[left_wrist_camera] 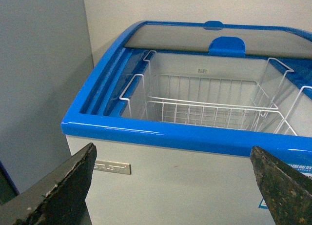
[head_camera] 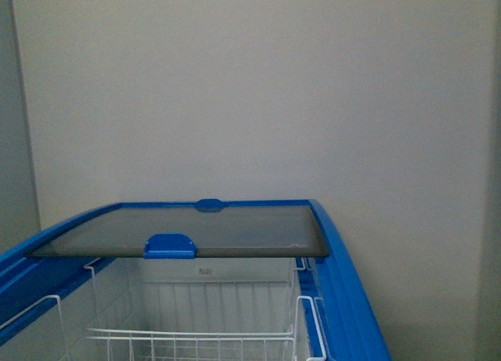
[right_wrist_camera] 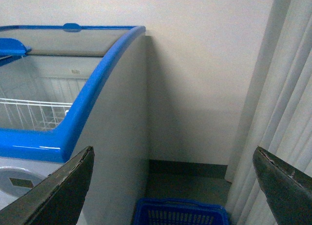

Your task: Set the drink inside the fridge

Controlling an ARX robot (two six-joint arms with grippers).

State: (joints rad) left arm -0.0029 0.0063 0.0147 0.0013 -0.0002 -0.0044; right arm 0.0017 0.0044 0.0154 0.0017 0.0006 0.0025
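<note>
So we've got the fridge (head_camera: 344, 298) right in front of us, a white chest freezer with a blue rim. Its glass lid (head_camera: 235, 234) is slid to the far end, toward the wall (head_camera: 258, 87), so the near part is open and we can look straight down inside. The lid has a blue handle (head_camera: 170, 246) on its near edge, plus a smaller blue tab at the far edge. A white wire basket (head_camera: 188, 341) hangs inside the open part, hooked over the rim on both sides, and as far as we can see it there's nothing lying in it.

The drink doesn't show up in any of our views, so we can't say where it is.

From the left wrist, our left gripper (left_wrist_camera: 175, 186) has its two dark fingers (left_wrist_camera: 58, 191) spread wide apart with nothing between them, just outside the fridge's near left corner. A grey wall (left_wrist_camera: 39, 78) stands just left of the fridge.

Our right gripper (right_wrist_camera: 175, 186) is spread wide and holding nothing too, off the fridge's right side. Down on the floor on that side sits a blue mesh basket (right_wrist_camera: 180, 213), with pale curtains (right_wrist_camera: 287, 103) further right.
</note>
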